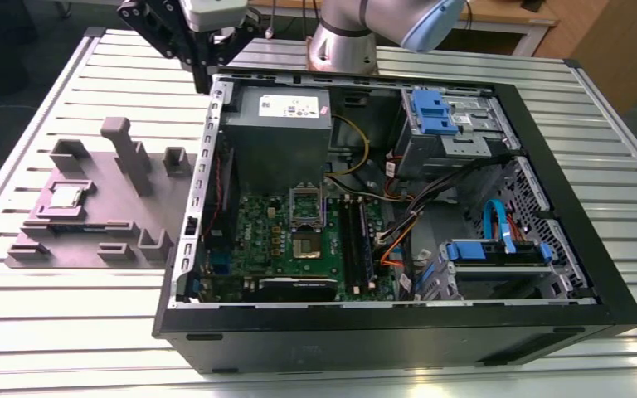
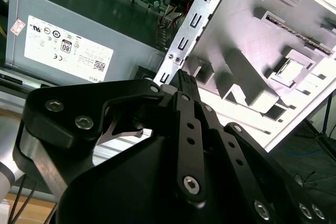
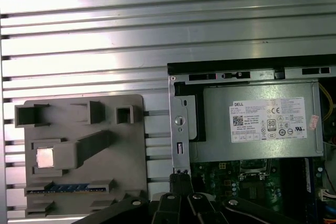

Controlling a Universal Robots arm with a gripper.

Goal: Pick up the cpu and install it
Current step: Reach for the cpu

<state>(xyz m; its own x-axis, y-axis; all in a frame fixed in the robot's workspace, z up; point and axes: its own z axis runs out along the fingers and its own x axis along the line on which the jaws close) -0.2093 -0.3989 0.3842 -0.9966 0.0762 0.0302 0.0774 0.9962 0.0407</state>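
Note:
The cpu (image 1: 67,196) is a small silvery square lying flat in a recess of the grey fixture tray (image 1: 130,232), at the exterior view's left of the open computer case. Both wrist views show the chip (image 2: 291,69) (image 3: 45,157) on that tray. My gripper (image 1: 202,80) hangs above the case's rear corner on the tray side, well away from the chip. Its black fingers (image 2: 184,80) (image 3: 180,180) meet at the tips, shut with nothing between them. The shiny socket frame (image 1: 305,217) (image 3: 254,169) sits in the middle of the green motherboard.
A big grey box with a white label (image 1: 279,112) (image 3: 257,124) fills the case's rear, close under the gripper. A tall grey post rises from the tray near the chip. Cables and blue drive brackets (image 1: 440,112) crowd the case's far side. Slatted metal table (image 1: 64,91) lies all around.

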